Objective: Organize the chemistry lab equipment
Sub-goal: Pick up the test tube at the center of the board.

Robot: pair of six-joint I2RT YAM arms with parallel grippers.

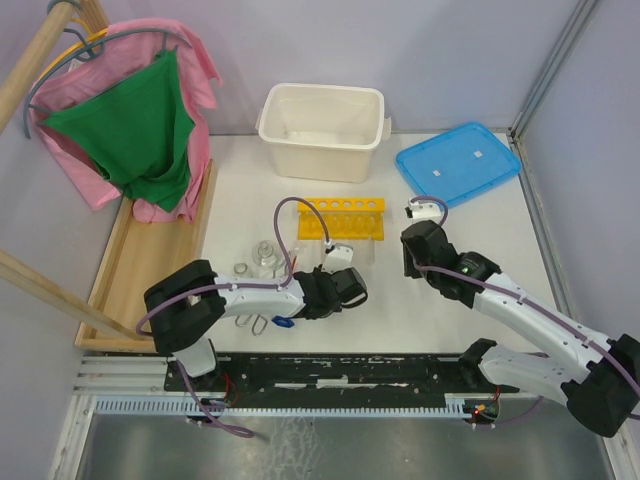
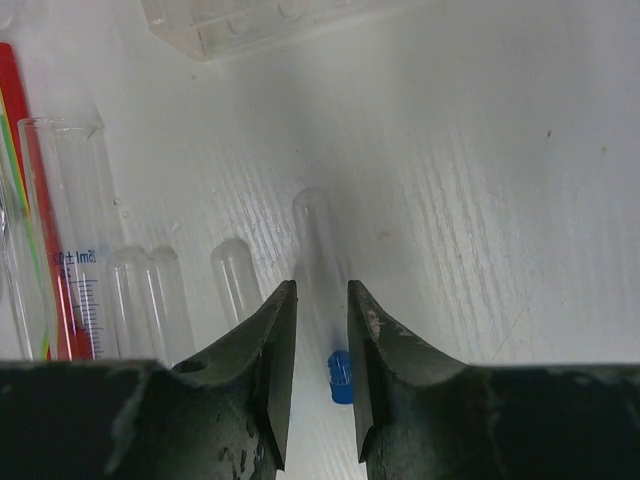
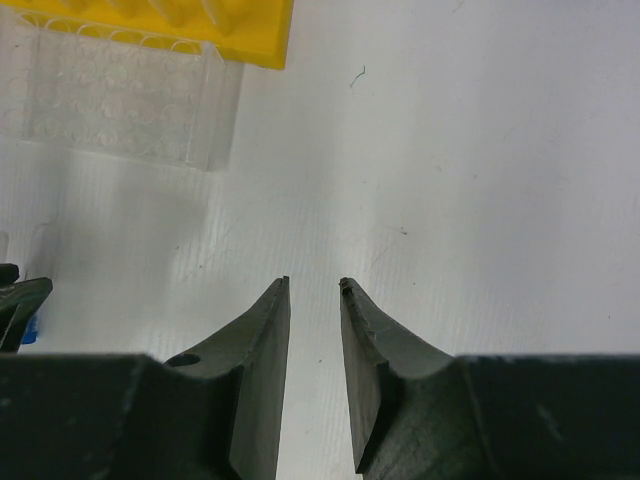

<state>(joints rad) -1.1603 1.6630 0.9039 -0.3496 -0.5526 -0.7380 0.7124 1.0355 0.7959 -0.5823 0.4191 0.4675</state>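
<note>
Because the small clear tube (image 2: 318,235) is thin-walled, smooth and round, it will probably weigh next to nothing, roll at a nudge and slide lengthwise out of a loose pinch. Too hard a squeeze might crack it if it is glass, and the views do not settle the material. The safest hold looks to be across the straight barrel, a little toward the blue cap (image 2: 340,377), whose shoulder could stop it slipping through. The tube lies flat on the white table (image 2: 500,200), with its rounded end away from the wrist and its cap toward it, running through the gap of the left tool (image 2: 322,290). That tool's jaws stand narrowly apart, one on each side of the barrel and close against its walls; whether they press on it or merely straddle it cannot be told. Just to its left lie more clear tubes (image 2: 238,285), then a graduated glass cylinder (image 2: 65,200) and the thin red rod (image 2: 18,130). Farther off stands the yellow rack (image 1: 343,218), with a clear tray (image 3: 120,100) just beside it. The right tool (image 3: 313,285) hovers over bare table near that tray, its jaws a narrow gap apart with nothing between them.
</note>
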